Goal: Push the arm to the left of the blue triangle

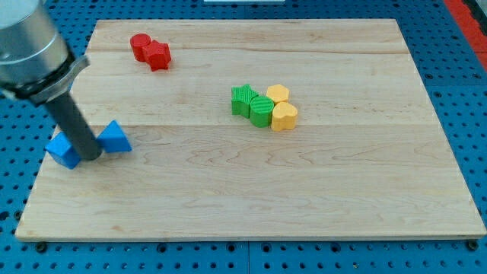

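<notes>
The blue triangle (115,138) lies on the wooden board (251,190) near the view's left edge. A second blue block (62,151), roughly cube-shaped, lies just left of it. My tip (90,156) rests on the board between the two, touching or almost touching the triangle's left side. The dark rod rises up and to the left from there and hides part of the blue cube.
Two red blocks (150,52) sit together at the view's top left. Two green blocks (253,104) and two yellow blocks (281,108) cluster near the board's centre. The board's left edge is close to the blue cube.
</notes>
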Action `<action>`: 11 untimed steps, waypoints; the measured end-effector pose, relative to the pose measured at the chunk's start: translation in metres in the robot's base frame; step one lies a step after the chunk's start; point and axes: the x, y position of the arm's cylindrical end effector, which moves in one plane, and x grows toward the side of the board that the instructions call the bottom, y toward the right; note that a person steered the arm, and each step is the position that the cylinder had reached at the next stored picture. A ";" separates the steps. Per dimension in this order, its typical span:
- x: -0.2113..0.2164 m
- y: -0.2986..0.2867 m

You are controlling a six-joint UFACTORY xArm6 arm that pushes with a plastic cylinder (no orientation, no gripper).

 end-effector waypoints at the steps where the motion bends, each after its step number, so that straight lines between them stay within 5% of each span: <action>1: -0.013 0.050; 2: -0.059 0.058; 3: -0.150 -0.012; 4: -0.105 0.025; 6: -0.139 -0.060; 8: -0.162 0.006; 10: -0.155 -0.096; 11: -0.178 -0.086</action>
